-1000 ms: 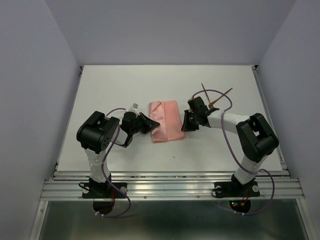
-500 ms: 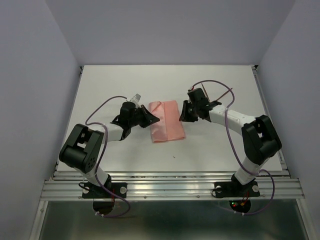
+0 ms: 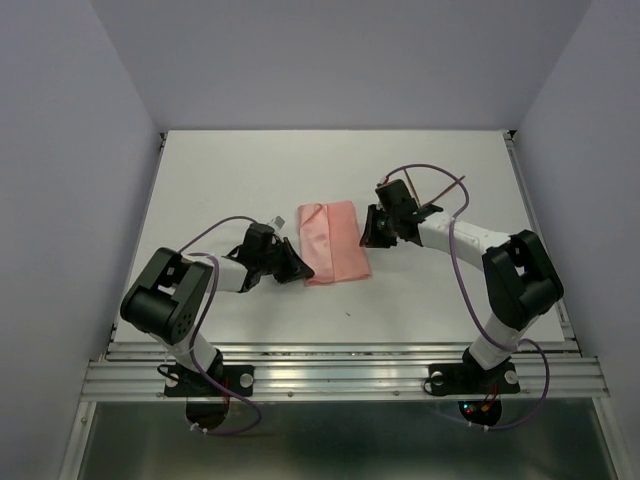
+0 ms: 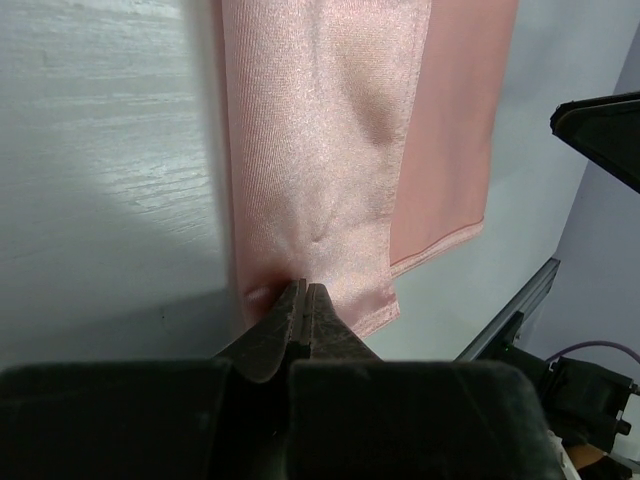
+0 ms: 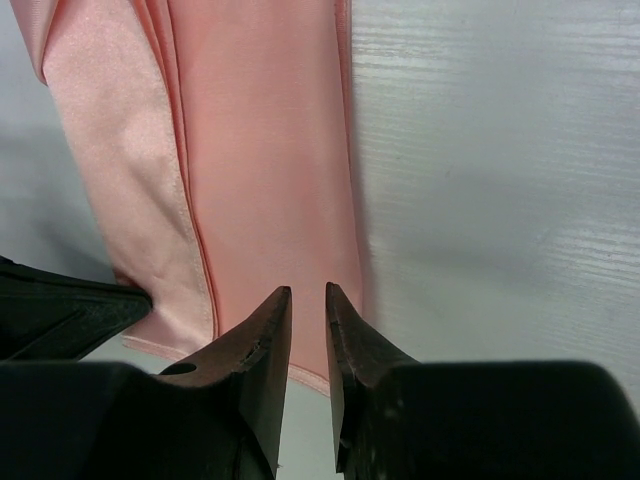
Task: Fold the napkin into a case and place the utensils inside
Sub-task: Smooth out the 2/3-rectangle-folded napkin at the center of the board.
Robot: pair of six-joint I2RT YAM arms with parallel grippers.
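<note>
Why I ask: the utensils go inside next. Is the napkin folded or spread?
Folded. The napkin lies as a narrow oblong, with overlapping layers showing in both wrist views.

- The left arm and the right arm are built of white tube links between bulky black joint housings.
- A thin purple cable runs loosely along each arm and curls out past its foot.
- Each arm has a black base plate with pale bolt heads.
- The left gripper and the right gripper are matte black, with fingers tapering to narrow wedge tips.
- Small green and red lights glow below the right base.
</note>
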